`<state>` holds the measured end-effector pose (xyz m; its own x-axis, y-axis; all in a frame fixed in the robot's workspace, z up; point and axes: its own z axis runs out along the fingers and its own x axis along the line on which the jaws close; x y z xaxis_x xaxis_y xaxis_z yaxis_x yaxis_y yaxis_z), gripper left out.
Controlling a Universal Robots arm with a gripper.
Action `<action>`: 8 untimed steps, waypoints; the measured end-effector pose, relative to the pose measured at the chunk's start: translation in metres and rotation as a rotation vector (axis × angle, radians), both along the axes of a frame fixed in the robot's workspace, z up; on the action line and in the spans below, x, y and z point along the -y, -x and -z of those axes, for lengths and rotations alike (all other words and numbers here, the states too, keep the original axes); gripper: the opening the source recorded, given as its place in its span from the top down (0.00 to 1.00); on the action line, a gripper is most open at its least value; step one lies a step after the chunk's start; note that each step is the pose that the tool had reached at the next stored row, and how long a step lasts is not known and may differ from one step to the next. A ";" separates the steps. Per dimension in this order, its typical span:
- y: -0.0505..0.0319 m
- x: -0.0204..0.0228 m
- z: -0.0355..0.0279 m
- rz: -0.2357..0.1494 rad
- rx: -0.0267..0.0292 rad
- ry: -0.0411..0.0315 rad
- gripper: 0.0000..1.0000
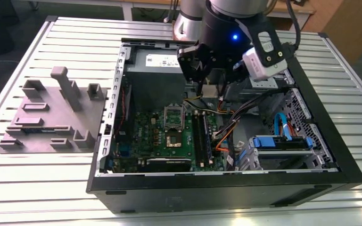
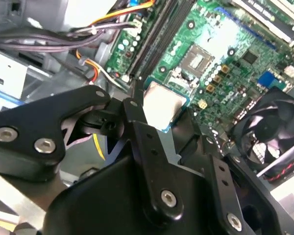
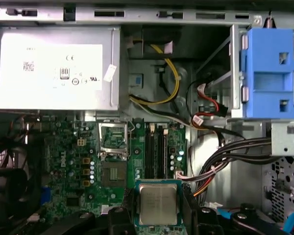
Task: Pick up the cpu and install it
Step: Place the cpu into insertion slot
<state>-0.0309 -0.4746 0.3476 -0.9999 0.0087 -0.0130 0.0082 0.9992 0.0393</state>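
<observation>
The cpu, a small square chip with a silver-grey top, is clamped between the black fingers of my gripper. In the second wrist view the cpu hangs above the green motherboard, tilted, with the gripper shut on its edges. The open socket with its raised metal bracket lies apart from the chip, beside the memory slots. In the exterior view my gripper hovers inside the open computer case, above and behind the socket.
A grey power-supply box with a white label sits at the case's back. Black memory sticks, bundled cables, a blue drive caddy and a black fan crowd the case. A grey fixture block rests on the slatted table.
</observation>
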 end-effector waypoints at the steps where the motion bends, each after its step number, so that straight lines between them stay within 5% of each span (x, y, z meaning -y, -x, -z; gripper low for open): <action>1: 0.0011 0.0012 0.0020 -0.001 0.0001 -0.0003 0.53; 8: 0.0056 0.0031 0.0099 -0.021 0.0000 -0.0031 0.53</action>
